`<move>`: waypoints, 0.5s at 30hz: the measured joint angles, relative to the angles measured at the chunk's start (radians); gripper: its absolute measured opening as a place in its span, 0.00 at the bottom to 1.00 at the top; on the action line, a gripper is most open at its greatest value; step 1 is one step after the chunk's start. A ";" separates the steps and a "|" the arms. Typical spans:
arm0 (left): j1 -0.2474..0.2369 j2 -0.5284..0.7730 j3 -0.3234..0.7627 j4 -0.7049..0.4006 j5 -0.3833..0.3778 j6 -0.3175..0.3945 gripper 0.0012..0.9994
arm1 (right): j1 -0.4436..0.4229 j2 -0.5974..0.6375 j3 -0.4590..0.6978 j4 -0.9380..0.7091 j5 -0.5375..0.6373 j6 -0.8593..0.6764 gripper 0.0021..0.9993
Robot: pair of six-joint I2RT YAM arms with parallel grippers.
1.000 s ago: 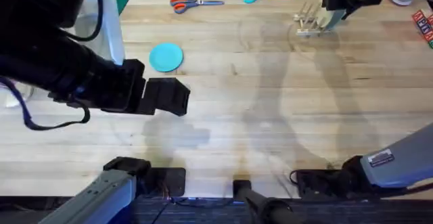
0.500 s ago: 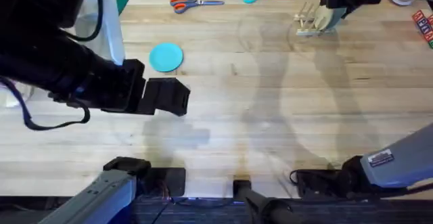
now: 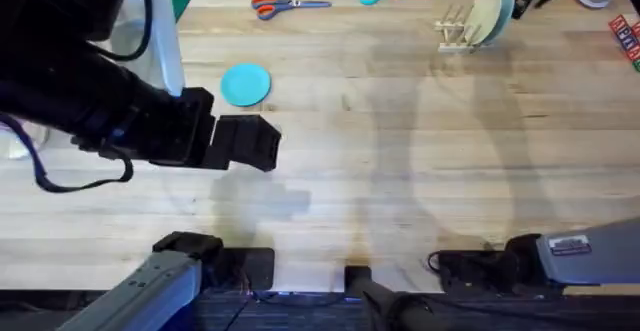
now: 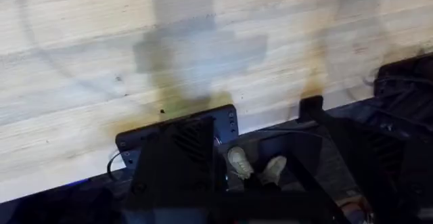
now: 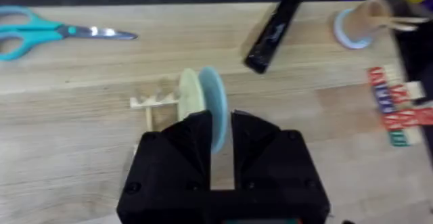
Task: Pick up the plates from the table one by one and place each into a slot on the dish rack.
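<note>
Near you, the left claw [image 3: 262, 143] hangs low over the light wooden plank worktop [image 3: 380, 171]; it is fully open. Farther out, the small round turquoise plastic plate [image 3: 245, 84] lies flat, still to collect. At the far side, the pale yellow round plate [image 3: 490, 15] stands in the small light-wood pegged dish rack [image 3: 456, 31], beside a pale grey-blue plate [image 5: 214, 112]. The right claw [image 5: 220, 137], slightly parted and empty, sits just above. Your next move is probably fetching the turquoise plate.

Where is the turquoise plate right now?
In the overhead view the turquoise plate lies flat on the table, left of centre, below the orange-handled scissors and far from the dish rack.
</note>
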 joint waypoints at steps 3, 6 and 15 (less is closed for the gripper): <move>0.000 0.000 0.000 0.000 0.000 0.000 0.99 | 0.008 -0.066 0.000 -0.036 0.054 -0.020 0.19; 0.000 0.000 0.000 0.000 0.000 0.000 0.99 | 0.027 -0.125 0.000 -0.080 0.082 -0.034 0.19; 0.000 0.000 0.000 0.000 0.000 0.000 0.99 | 0.123 -0.296 0.000 -0.212 0.099 -0.049 0.28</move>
